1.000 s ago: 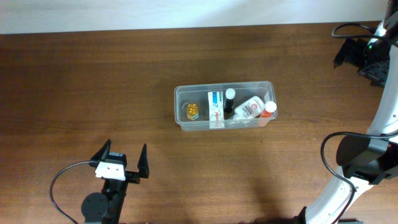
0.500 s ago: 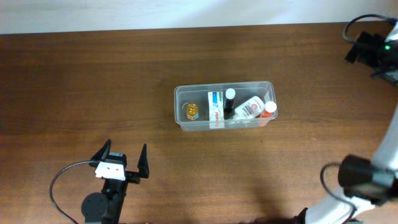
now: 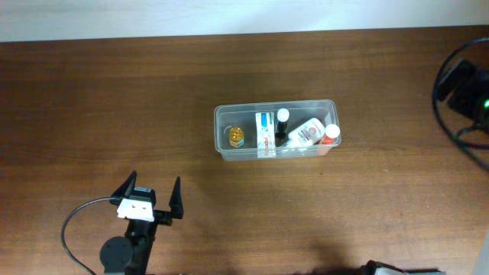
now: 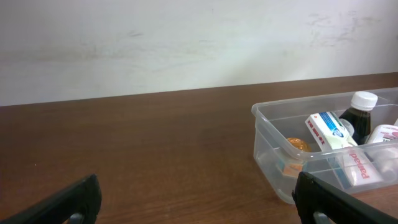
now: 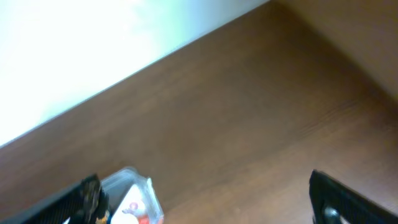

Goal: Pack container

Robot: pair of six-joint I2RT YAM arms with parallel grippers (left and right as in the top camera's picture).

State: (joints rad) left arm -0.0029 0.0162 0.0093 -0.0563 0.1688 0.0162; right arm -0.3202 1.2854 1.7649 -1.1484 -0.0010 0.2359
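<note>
The clear container stands at mid-table. In it lie a small amber jar, a white and blue box, a dark bottle with a white cap, a white bottle and a red bottle with a white cap. My left gripper rests near the front left, well short of the container, open and holding nothing. In its wrist view the container sits to the right beyond the open left gripper. My right gripper is open and bare, high above the table, with one container corner at the lower left.
Only a dark part of the right arm, with its cable, shows at the overhead view's right edge. A pale wall runs along the table's far edge. A black cable loops beside the left arm's base.
The right arm has swung away to the right; its lower links have left the overhead view. The left arm and the container have not moved.
</note>
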